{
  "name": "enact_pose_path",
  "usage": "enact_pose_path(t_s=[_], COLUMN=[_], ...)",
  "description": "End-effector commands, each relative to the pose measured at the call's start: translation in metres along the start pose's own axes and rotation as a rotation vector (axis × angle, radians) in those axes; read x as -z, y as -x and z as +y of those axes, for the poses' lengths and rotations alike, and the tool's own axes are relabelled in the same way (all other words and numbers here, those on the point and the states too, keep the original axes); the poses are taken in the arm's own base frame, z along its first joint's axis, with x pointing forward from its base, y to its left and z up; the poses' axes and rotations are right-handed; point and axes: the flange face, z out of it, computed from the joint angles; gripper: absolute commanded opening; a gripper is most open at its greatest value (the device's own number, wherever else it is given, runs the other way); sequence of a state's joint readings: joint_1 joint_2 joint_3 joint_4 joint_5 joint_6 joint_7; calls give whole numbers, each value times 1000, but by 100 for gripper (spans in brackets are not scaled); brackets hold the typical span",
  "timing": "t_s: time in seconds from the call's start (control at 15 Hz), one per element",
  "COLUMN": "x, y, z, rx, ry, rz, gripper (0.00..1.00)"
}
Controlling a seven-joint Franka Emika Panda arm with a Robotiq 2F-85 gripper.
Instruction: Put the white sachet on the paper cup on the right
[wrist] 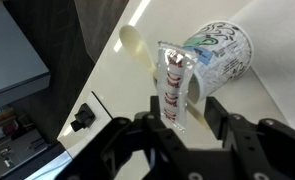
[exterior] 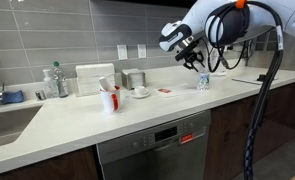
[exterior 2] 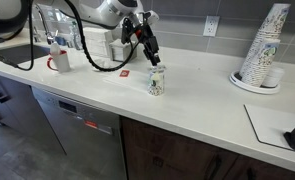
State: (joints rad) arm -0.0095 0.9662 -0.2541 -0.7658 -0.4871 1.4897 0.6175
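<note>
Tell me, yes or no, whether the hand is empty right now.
Yes: in the wrist view the hand has the white sachet loose between its open fingers, in front of the paper cup.

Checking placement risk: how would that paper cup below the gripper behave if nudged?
The paper cup stands upright, taller than wide, so probably light and apt to tip. On the smooth counter it may slide. Its thin wall likely dents under the gripper.
</note>
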Motion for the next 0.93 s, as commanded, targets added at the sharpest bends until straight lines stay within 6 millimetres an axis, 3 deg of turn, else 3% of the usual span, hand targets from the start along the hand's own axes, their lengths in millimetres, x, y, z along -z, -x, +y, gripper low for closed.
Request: enact_pose_path(t_s=[0.0,0.07,0.13,0.27,0.4,0.87], x=[3,4,6,12,23,81], y=[-3,-3,-3,-1,2,21], z=[2,4,5,7,8,22], rx=[7,8,12,47,110,411], ry=[-37,-45,-49,-59,-81,-180], rz=[-26,-27,-29,-31,-19,42], gripper=[59,63,60,82,96,100])
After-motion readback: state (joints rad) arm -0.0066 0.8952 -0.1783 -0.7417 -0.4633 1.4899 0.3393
